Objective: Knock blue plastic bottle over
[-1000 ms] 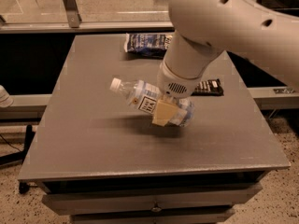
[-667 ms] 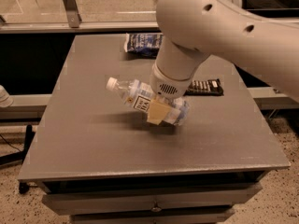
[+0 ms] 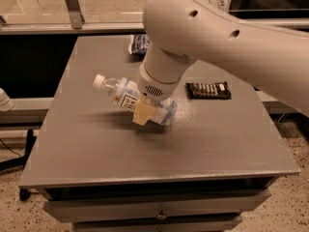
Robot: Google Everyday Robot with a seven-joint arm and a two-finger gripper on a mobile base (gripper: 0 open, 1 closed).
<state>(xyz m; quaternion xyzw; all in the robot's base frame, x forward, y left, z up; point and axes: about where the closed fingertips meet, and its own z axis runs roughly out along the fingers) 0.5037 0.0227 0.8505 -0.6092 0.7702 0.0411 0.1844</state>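
The blue plastic bottle (image 3: 123,94) is clear bluish with a white cap and a white label with a dark square logo. It leans steeply on the grey table (image 3: 96,149), with the cap up and to the left and the base low near the table's middle. My gripper (image 3: 144,112) comes down from the large white arm (image 3: 203,37) and sits against the bottle's lower half, covering part of it. A tan pad of the gripper shows in front of the bottle.
A dark blue crinkled snack bag (image 3: 137,44) lies at the table's far edge, partly behind the arm. A flat black ribbed packet (image 3: 208,90) lies to the right of the bottle. A glass partition and a rail run behind the table.
The arm and gripper have moved left across the table. The bottle has shifted left with them and keeps about the same tilt, its cap now further left.
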